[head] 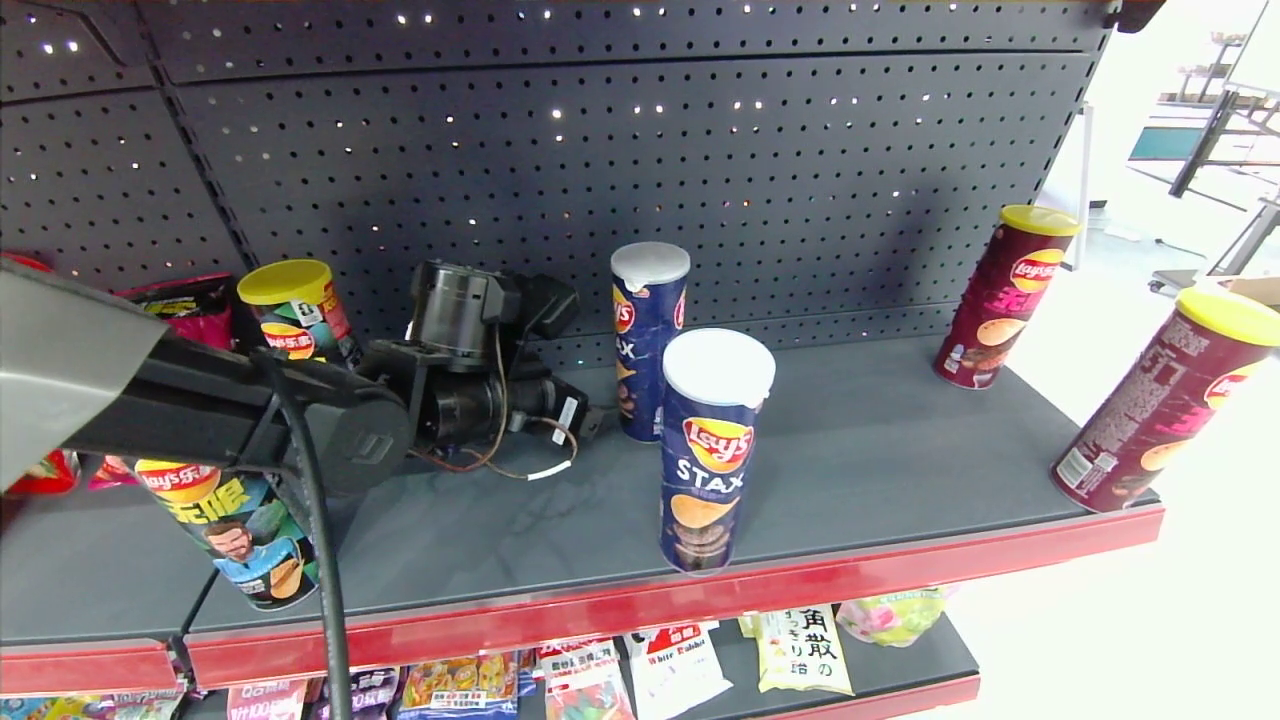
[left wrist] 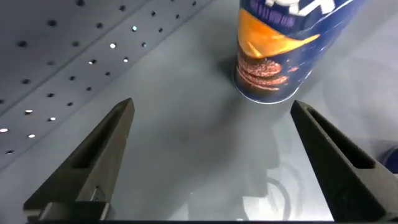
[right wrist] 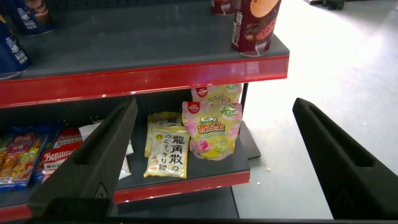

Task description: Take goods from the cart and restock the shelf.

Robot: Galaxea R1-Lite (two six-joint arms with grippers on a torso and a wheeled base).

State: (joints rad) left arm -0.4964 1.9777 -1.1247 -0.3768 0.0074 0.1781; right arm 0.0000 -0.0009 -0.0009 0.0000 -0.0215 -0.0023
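Note:
On the grey shelf board [head: 880, 450], my left gripper [head: 588, 412] lies low beside the rear blue chip can [head: 648, 340]. The left wrist view has its gripper [left wrist: 212, 107] open and empty just above the board, with that blue can [left wrist: 280, 50] standing slightly beyond the fingertips and not touched. A second blue can [head: 712, 450] stands at the front edge. My right gripper [right wrist: 216, 106] is open and empty, out in front of the shelf's red edge [right wrist: 155, 78], facing the lower shelf.
Two maroon cans [head: 1005, 297] [head: 1165, 400] stand at the right end. Two yellow-lidded cans [head: 297, 310] [head: 240, 540] and red bags stand by the left arm. Snack bags [right wrist: 211, 130] [right wrist: 168, 146] lie on the lower shelf. A perforated back panel [head: 600, 150] closes the rear.

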